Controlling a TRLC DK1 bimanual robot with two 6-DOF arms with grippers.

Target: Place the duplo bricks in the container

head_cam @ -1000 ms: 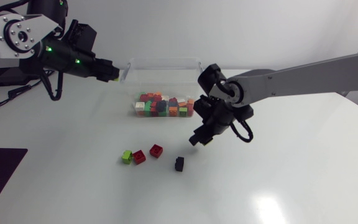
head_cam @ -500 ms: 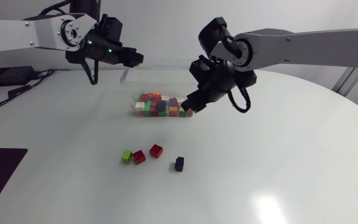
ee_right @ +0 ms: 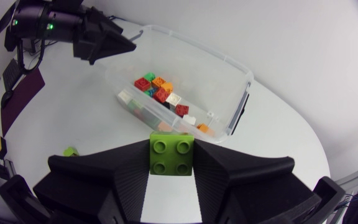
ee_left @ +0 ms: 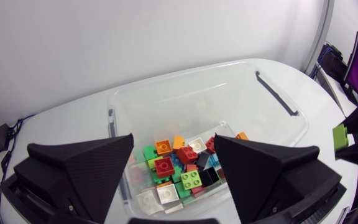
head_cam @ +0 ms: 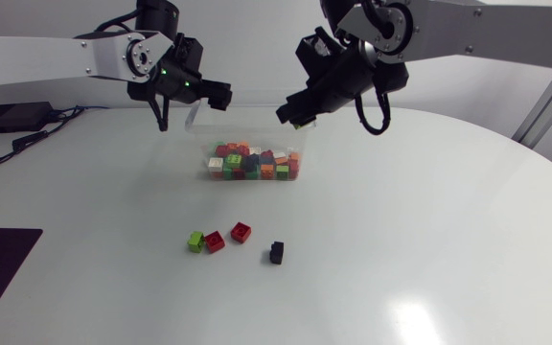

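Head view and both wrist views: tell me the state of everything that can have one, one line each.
Clear plastic container: upright, lidless, partly filled with bricks.
Left gripper: open, empty, above the container.
Right gripper: shut on the green duplo brick.
Green duplo brick: clamped between the right gripper's fingers, in the air.
Lime-green brick, red brick, second red brick, black brick: loose on the white table, outside the container.

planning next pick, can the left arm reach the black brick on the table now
Probably yes: the left hand is open and empty over the container, the black brick lies apart on bare table, and the right hand is up by the container too.
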